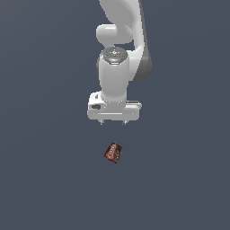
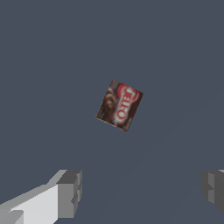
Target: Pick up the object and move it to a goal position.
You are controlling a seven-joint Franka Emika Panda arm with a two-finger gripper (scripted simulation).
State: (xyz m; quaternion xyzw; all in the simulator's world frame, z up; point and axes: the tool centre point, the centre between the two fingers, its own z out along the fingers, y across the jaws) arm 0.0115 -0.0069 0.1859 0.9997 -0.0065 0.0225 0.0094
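In the exterior view the box (image 1: pixel 113 152) lay nearest the camera, flat on the plain dark grey worktop (image 1: pixel 40 179). It was small and rectangular, dark brown with a red label and whitish lettering, and it sat turned at an angle rather than square to the frame. Nothing touched it.

Beyond the box, the tool (image 1: pixel 112 122) hung over the worktop, pointing down, well apart from the box. Its two short fingertips (image 1: pixel 101 122) showed under the white hand body, set far apart, so the tool was wide and held nothing. The spread between the fingertips was clearly greater than the width of the box.

Farther back, the white arm (image 1: pixel 117 67) rose from the hand toward the upper edge of the frame, with a grey joint cap on the wrist.

The wrist view agreed: two grey fingers (image 2: pixel 70 192) stood at the edges of the frame with a broad gap between them, and the box (image 2: pixel 119 105) lay beyond them on the worktop, label up, rotated, not between the fingers.
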